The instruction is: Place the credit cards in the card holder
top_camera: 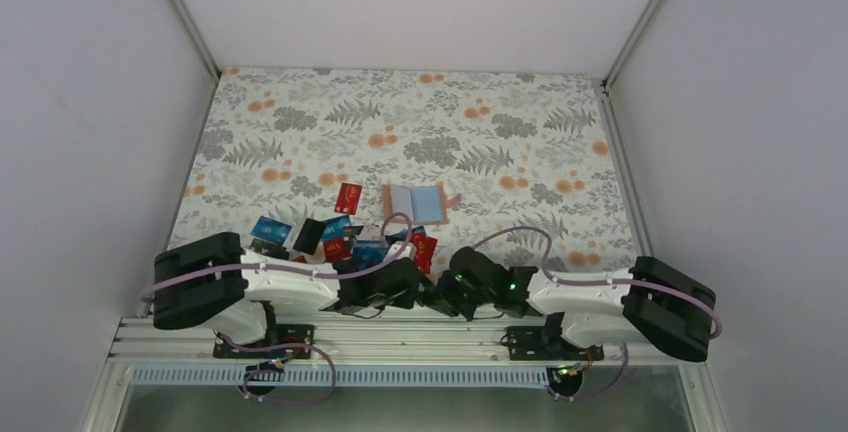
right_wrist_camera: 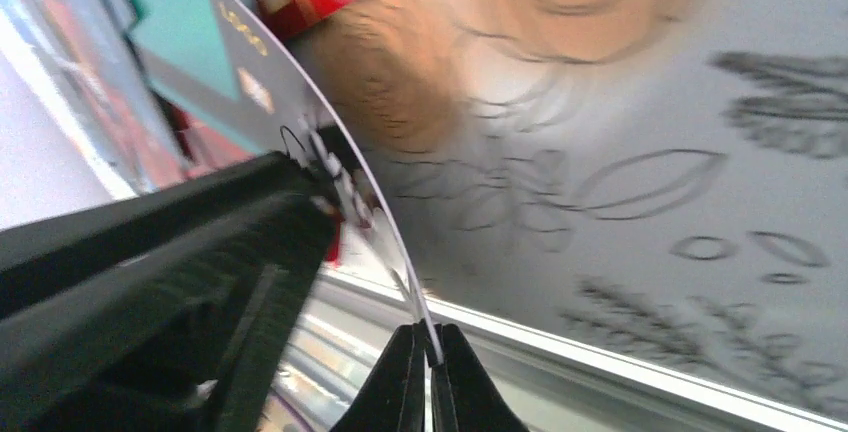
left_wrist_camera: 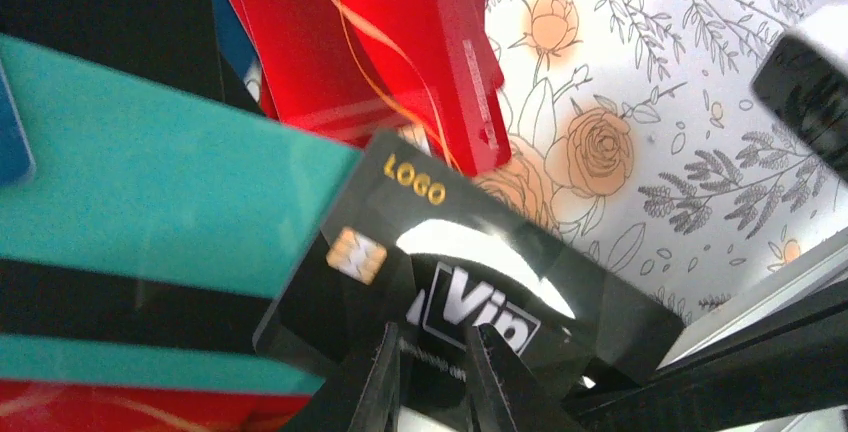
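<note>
Credit cards (top_camera: 330, 237): a loose heap of red, blue, black and teal, lower left of centre in the top view, on the floral cloth (top_camera: 520, 122).
Card holder (top_camera: 415, 202): lies open at centre, just right of the heap, apart from both claws.
Left gripper (left_wrist_camera: 432, 357): fingers a narrow gap apart at the near edge of the black card (left_wrist_camera: 470, 282); whether it grips, I cannot tell.
Right gripper (right_wrist_camera: 428, 352): pinched tight on that card's edge; the card bows.

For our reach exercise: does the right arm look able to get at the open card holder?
Probably yes: the card holder lies open, seemingly uncovered, just beyond the card pile. But the right gripper is shut on the black card, so it isn't free.
</note>
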Available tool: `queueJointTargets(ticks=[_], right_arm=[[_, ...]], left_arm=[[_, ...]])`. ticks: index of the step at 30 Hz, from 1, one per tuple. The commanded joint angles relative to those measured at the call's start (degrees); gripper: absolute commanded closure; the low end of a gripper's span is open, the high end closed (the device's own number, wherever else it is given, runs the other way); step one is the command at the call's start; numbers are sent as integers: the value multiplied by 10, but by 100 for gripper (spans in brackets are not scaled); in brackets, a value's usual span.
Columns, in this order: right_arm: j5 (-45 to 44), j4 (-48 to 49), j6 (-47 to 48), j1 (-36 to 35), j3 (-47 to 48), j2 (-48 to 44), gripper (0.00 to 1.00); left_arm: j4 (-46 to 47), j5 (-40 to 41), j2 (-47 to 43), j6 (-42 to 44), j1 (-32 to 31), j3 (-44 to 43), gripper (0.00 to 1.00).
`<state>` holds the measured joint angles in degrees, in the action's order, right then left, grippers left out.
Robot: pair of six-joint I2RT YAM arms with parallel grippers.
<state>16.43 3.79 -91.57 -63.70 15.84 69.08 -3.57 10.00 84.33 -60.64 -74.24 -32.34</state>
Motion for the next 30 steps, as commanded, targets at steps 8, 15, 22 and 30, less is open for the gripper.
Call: queueJointTargets(ticks=[8,15,22,30], right_arm=[[-57,-70,30,-5,28,-83,96],[-59,-132,70,-4,61,-157,96],[-25,-114,128,63,96,-203,96],[99,-75,233,250,169,-159,96]], left_arm=[[-141,28,-83,0,2,-27,74],[-270,98,-164,33,11,-130,54],[-335,108,-194,112,67,-240,4],[-343,58,-159,175,168,-325,0]])
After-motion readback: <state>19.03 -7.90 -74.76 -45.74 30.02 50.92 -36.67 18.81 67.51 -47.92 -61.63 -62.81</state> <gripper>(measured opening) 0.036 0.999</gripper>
